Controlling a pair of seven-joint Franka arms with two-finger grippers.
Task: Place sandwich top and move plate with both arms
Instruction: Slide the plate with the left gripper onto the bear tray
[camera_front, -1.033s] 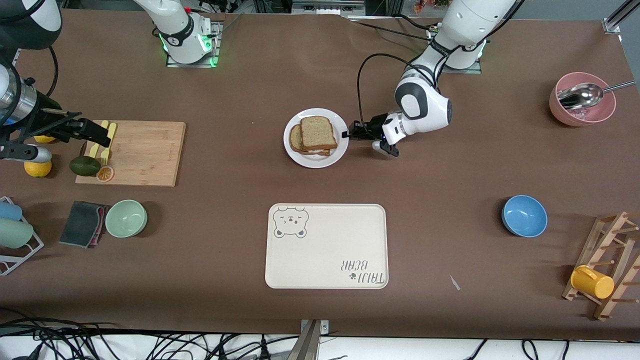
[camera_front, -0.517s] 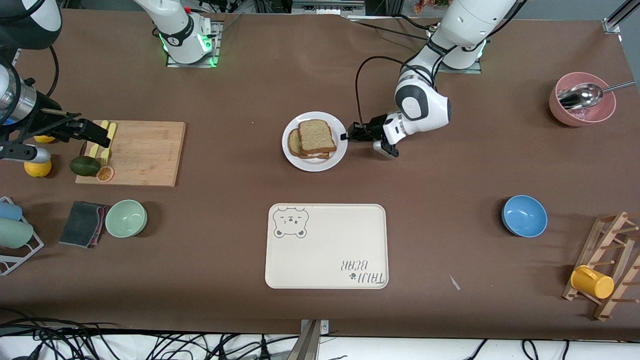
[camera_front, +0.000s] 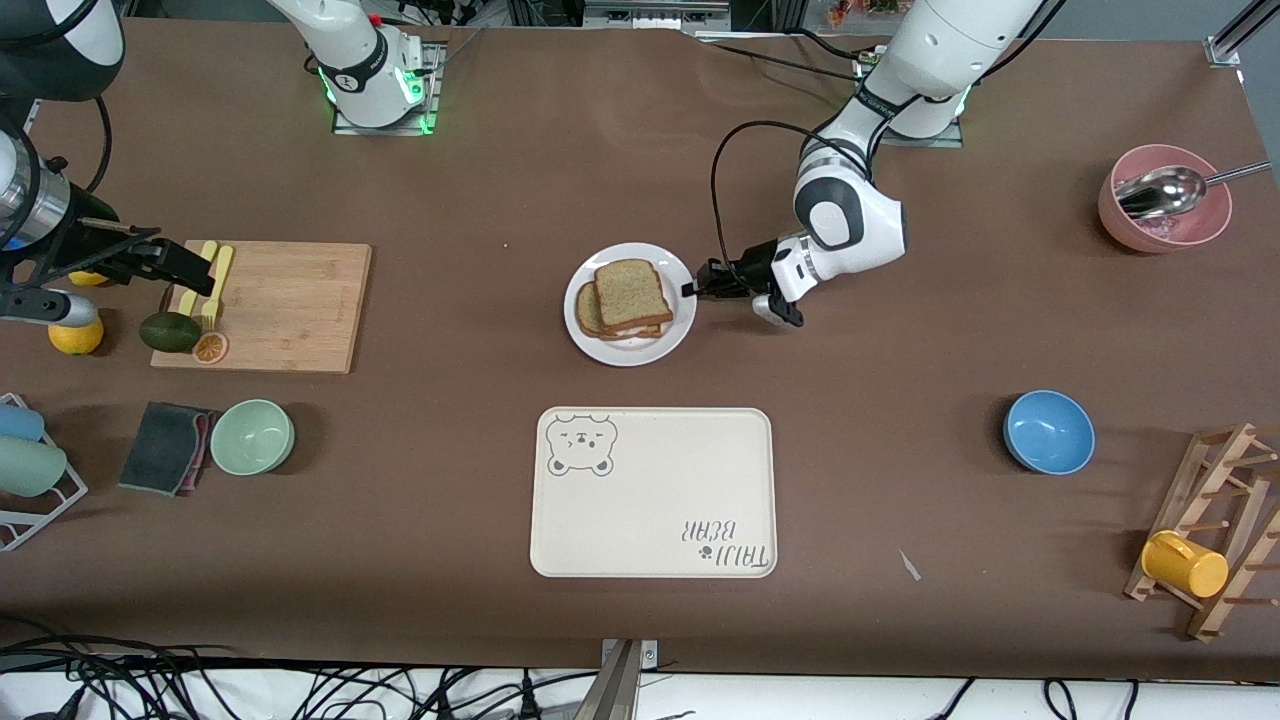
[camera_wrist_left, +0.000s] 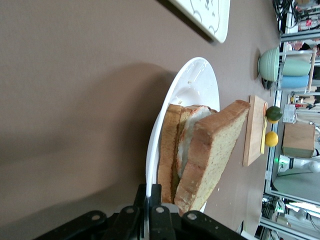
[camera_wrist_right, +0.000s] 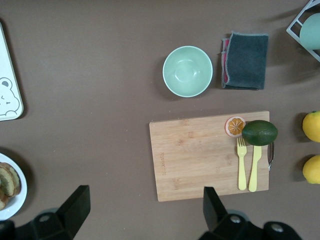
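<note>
The round white plate (camera_front: 626, 351) sits mid-table, farther from the front camera than the tray. It carries a stacked sandwich, with the sandwich top (camera_front: 630, 293), a speckled brown slice, lying on it slightly askew. My left gripper (camera_front: 693, 288) is shut on the plate's rim at the side toward the left arm's end. In the left wrist view its jaws pinch the thin white edge of the plate (camera_wrist_left: 186, 92) at the left gripper (camera_wrist_left: 150, 194), right beside the sandwich top (camera_wrist_left: 210, 150). My right gripper (camera_front: 200, 272) hangs open over the cutting board's edge, holding nothing, seen as the right gripper (camera_wrist_right: 145, 201).
A cream bear-printed tray (camera_front: 655, 492) lies nearer the front camera than the plate. A wooden cutting board (camera_front: 285, 305) with a fork, knife, avocado and orange slice, a green bowl (camera_front: 252, 436) and a cloth sit toward the right arm's end. A blue bowl (camera_front: 1048, 431) and a pink bowl (camera_front: 1165, 205) sit toward the left arm's end.
The left gripper has dragged the plate with the sandwich a short way nearer the front camera. The right arm has barely moved.
</note>
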